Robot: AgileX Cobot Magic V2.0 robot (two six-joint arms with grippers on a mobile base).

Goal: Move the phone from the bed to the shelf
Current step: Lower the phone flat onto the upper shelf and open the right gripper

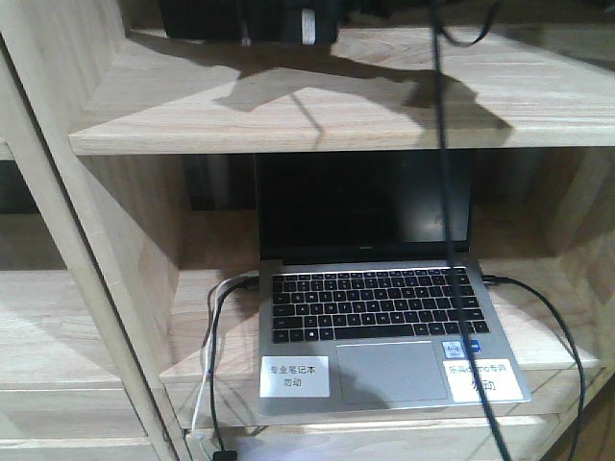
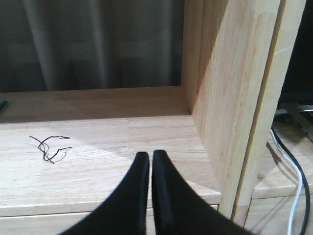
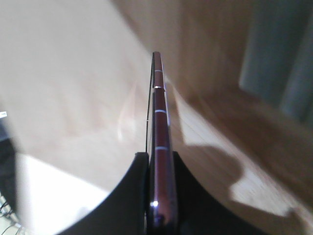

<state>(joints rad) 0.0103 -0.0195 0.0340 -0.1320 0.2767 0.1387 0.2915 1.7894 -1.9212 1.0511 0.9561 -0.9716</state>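
Clamped between the black fingers of the right gripper [image 3: 160,161], the phone [image 3: 161,142] stands on edge in the right wrist view, its thin pinkish metallic rim running straight away from the camera. It is held above a pale wooden board of the shelf [image 3: 73,73], and that background is blurred; a dark shadow falls on the wood to the right, and grey curtain folds show at the far right.

Left gripper [image 2: 150,156] has its two black fingers pressed together with only a hairline gap and nothing between them. It hangs over a lower shelf board, beside a slanted upright. A small tangle of thin black wire [image 2: 50,146] lies on that board, off to the left and well apart from the gripper.

From the front view, a grey laptop [image 1: 370,317] sits open in the middle compartment of the shelf, with a white label [image 1: 295,376] on its left palm rest and another on the right. Black and white cables [image 1: 216,336] trail from the laptop's left side, and a black cable leaves its right side.
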